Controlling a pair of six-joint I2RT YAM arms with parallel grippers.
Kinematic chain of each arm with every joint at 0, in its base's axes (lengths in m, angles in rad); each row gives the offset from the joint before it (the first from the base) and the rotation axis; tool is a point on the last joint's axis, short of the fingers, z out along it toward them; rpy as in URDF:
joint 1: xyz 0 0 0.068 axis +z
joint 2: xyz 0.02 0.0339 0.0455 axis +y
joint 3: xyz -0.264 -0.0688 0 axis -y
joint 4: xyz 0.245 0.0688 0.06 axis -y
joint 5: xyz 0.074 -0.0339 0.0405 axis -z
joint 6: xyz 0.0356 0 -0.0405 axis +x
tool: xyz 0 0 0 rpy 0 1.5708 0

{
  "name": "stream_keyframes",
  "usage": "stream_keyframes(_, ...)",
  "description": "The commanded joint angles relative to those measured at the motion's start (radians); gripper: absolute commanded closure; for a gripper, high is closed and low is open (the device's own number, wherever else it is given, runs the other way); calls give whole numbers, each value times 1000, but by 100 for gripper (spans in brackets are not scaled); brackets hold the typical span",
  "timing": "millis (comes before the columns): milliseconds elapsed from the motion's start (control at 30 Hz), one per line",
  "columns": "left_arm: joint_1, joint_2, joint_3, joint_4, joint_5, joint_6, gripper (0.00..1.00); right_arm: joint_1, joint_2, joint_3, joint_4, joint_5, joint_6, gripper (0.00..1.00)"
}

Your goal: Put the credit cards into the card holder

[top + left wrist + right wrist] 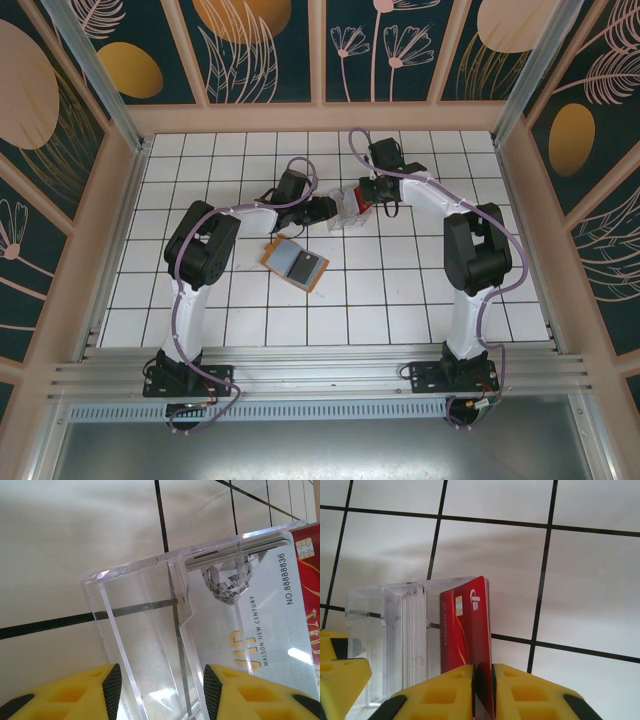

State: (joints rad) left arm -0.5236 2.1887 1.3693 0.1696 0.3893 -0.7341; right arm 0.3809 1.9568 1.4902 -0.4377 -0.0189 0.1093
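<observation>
The right gripper (pixel 482 672) pinches a red credit card (pixel 467 625) on edge, long axis running out from the fingers, at the clear case (pixel 385 630) clamped by the left gripper (pixel 162 690); the card holder (pixel 295 264) lies open closer in toward the robot, leftward, by the left arm (pixel 205 245); both arms reach forward, elbows bent

Bright, even overhead light; soft grey shadows lie on the tiled table (pixel 590 580). Glare glints off the clear case (pixel 130 645); wrist views' near edges seem slightly blurred.
</observation>
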Motion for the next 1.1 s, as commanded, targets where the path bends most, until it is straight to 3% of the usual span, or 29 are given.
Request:
stream_keyframes(0, 0, 55, -4, -47, 0, -4, 50, -13, -22, 11, -32, 10, -11, 87)
stream_keyframes(200, -1, 60, 1, -46, 2, -4, 50, -14, -45, 18, -43, 28, -17, 91)
stream_keyframes(733, -1, 56, -1, -50, 0, 0, 50, -32, -106, -18, 5, -126, 20, 91)
stream_keyframes(1067, 1, -72, -7, -106, -38, 36, 48, -63, -290, -170, 154, -315, 121, 93)
